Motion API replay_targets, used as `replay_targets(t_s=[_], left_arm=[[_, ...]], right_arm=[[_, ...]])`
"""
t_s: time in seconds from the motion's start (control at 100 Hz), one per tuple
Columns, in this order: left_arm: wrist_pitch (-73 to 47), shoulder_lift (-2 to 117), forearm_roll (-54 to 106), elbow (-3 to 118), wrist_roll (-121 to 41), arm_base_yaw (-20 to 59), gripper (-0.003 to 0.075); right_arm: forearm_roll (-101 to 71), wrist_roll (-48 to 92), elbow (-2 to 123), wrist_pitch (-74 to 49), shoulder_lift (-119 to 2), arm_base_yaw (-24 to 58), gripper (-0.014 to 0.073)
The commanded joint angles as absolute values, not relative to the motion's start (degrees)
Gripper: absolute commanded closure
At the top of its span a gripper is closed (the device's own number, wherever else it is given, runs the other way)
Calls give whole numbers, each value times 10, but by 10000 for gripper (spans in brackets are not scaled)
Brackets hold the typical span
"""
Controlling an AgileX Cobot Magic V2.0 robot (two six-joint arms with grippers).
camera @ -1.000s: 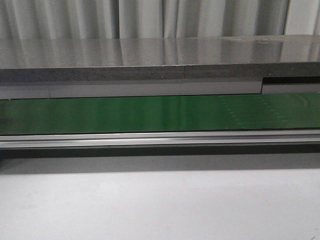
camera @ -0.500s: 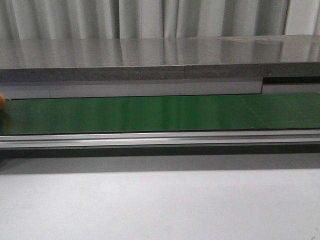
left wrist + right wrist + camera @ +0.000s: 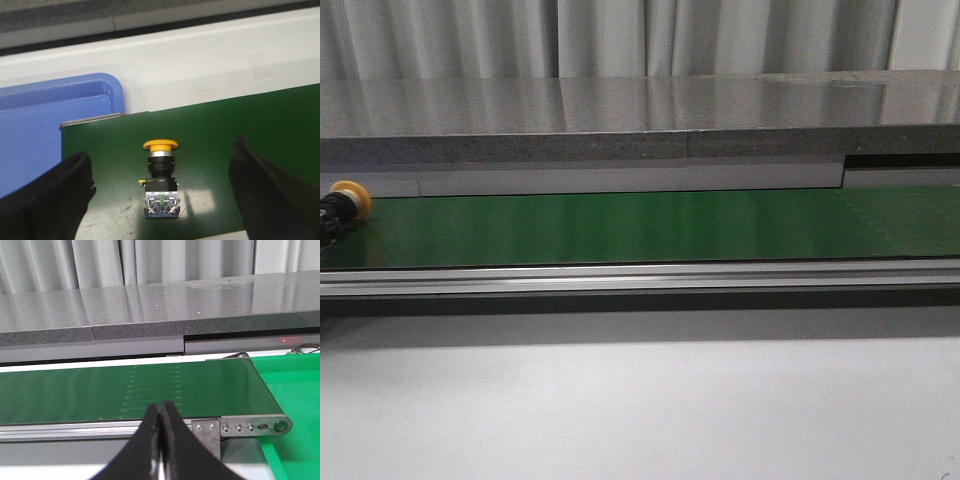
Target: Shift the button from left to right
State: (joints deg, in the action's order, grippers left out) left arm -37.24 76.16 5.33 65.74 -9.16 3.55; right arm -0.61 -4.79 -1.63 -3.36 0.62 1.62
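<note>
The button [image 3: 160, 177], a yellow cap on a black blocky body, lies on its side on the green belt [image 3: 250, 130] near its end. It also shows at the far left of the front view [image 3: 342, 202]. My left gripper [image 3: 162, 195] is open, with the button below its black fingers [image 3: 45, 200] and touching neither. My right gripper [image 3: 161, 415] is shut and empty, hanging before the belt's other end [image 3: 150, 385]. Neither arm shows in the front view.
A blue tray [image 3: 55, 135] sits beside the belt's left end. A green bin [image 3: 295, 390] sits past the belt's right end. An aluminium rail [image 3: 640, 278] runs along the belt's front, a grey shelf [image 3: 640, 115] behind it, and a white table [image 3: 640, 410] in front.
The button has come into the front view at the left edge and moved rightward along the belt; a moment ago only the edge of its cap was visible there.
</note>
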Motion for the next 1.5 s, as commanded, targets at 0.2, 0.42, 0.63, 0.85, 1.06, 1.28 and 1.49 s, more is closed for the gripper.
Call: replay_targets(t_s=[0.2, 0.42, 0.63, 0.85, 1.06, 1.28, 1.49], left_arm=[[-166, 586, 60, 486, -95, 65, 174], [-44, 461, 60, 343, -95, 65, 174], [-6, 335, 60, 262, -95, 65, 174], [-70, 247, 60, 246, -95, 65, 174], [-96, 235, 60, 243, -95, 65, 225], [-96, 235, 60, 243, -95, 65, 553], [-96, 235, 60, 243, -95, 65, 740]], right_arm=[[0, -46, -7, 9, 18, 16, 662], [0, -46, -7, 9, 18, 16, 662], [0, -46, -7, 9, 18, 16, 662], [0, -46, -7, 9, 18, 16, 662], [0, -46, -7, 9, 18, 16, 662], [0, -46, -7, 9, 18, 16, 662], [0, -46, -7, 9, 18, 16, 662]])
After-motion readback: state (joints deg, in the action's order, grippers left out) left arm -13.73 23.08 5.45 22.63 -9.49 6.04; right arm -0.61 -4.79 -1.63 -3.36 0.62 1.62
